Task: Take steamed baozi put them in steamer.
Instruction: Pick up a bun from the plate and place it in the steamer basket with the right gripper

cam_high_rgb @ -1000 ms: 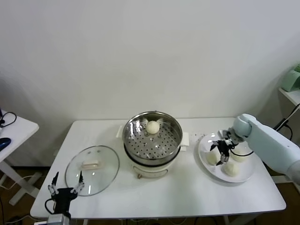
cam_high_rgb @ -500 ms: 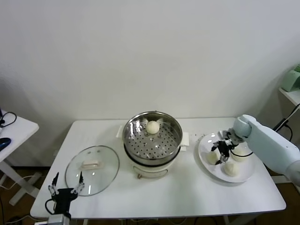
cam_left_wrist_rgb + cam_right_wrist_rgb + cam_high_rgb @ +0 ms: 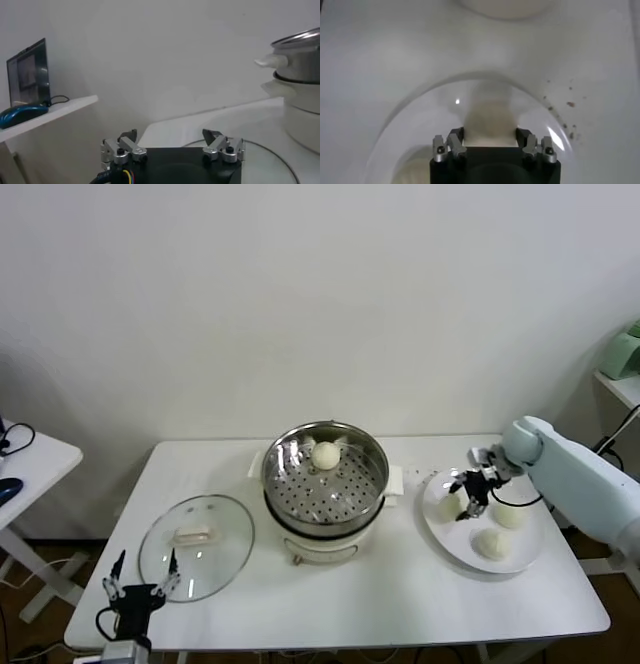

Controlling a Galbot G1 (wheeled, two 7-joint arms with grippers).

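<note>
Right pincer point(image 3: 466, 502) was clamped on a steamed baozi point(image 3: 452, 504) over the white plate point(image 3: 445, 539), right of frame, clear worktop point(image 3: 380, 594) between plate and steamer point(image 3: 325, 476). Steamer at center held one baozi point(image 3: 325, 454) at its far wall; plate held two more point(image 3: 492, 542). Left pincer point(image 3: 140, 583) sat idle, spread wide, lower left by the glass lid point(image 3: 196, 546). The wrist view showed the gripped bun only partly.

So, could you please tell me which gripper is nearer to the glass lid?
The left. The left gripper hangs open at the glass lid's near edge, while the right gripper is across the table over the white plate, shut on a baozi.
</note>
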